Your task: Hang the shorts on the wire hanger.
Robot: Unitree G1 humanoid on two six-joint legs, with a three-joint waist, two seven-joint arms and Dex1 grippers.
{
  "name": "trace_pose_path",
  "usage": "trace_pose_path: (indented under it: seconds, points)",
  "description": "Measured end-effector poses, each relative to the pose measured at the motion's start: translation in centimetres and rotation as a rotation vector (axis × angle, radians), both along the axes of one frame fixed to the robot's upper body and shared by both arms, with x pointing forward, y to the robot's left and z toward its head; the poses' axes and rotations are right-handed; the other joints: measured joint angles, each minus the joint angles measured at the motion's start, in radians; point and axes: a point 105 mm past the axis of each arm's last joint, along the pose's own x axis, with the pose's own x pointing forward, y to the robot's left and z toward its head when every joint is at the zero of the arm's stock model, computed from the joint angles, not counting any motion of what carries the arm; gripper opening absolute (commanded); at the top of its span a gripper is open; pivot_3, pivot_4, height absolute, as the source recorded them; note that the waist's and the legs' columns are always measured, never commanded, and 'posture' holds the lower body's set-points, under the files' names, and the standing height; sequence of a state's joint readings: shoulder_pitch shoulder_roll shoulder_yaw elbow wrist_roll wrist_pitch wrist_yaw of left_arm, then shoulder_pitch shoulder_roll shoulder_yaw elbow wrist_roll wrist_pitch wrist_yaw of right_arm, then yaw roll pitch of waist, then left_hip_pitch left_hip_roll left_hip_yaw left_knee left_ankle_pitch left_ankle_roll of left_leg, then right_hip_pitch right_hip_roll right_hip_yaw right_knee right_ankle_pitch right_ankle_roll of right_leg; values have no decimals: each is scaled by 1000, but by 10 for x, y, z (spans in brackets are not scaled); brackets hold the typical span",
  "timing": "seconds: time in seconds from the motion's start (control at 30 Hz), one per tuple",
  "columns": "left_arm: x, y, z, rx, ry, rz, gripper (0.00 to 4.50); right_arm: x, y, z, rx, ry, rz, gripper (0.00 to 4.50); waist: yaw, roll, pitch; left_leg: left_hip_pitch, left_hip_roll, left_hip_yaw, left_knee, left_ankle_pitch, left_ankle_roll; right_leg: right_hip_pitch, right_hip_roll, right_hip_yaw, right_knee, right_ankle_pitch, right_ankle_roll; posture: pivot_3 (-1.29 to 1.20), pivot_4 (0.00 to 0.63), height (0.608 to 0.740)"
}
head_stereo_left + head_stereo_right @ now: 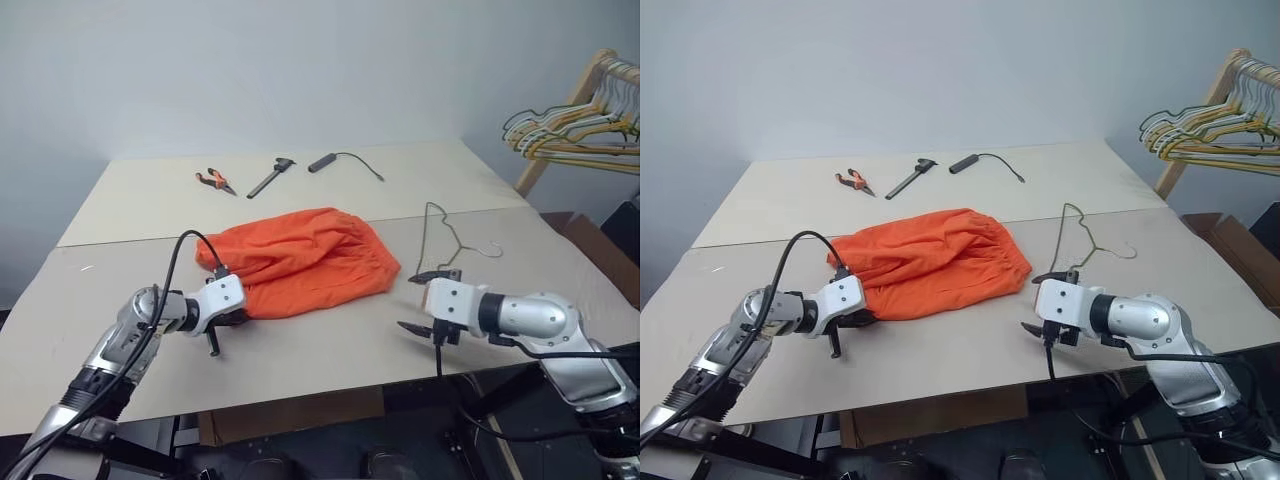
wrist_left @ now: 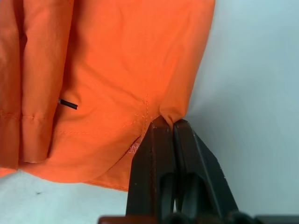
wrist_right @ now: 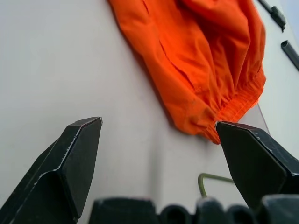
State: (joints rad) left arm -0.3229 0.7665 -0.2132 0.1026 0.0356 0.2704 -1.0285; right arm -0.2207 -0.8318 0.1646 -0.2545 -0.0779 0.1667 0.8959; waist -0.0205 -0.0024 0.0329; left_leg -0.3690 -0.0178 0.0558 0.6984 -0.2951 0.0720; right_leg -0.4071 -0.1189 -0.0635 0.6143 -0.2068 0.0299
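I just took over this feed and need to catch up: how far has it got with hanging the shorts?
Early stage. Done: the left gripper is shut on the hem corner of the shorts, which lie flat on the table. In hand: the right gripper hovers open near the waistband end, holding nothing. Left: the wire hanger lies untouched on the table beside the shorts; nothing is threaded or draped over it yet.

Even, soft light; perhaps slight haze.
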Motion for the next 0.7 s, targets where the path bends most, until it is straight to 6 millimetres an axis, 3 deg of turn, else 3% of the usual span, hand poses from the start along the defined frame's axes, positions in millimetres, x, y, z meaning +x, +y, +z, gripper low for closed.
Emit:
trace_pose_path:
  seconds: [0.1,0.3,0.47,0.7]
  points:
    - [-12,12,11,0,-14,25,19,13,-7,-2,-78,-61,-3,4500,-10,0,0,-2,0,1,-1,0,0,-3,0,2,1,0,0,-51,0,740]
    - [-43,32,52,-38,-51,39,19,37,-2,-8,-214,-181,93,4500,-16,-1,1,-6,-1,5,-1,2,-3,-13,-1,7,7,0,0,-8,0,740]
    - [-67,35,72,-70,-49,37,19,38,26,-20,-205,-203,232,4500,-9,-2,1,-5,0,6,0,2,-3,-14,0,9,11,0,0,29,0,740]
    - [-84,43,88,-70,-49,52,19,45,53,-22,-196,-236,351,4500,7,-3,1,-1,2,8,-1,3,-4,-13,4,12,12,0,-2,58,0,740]
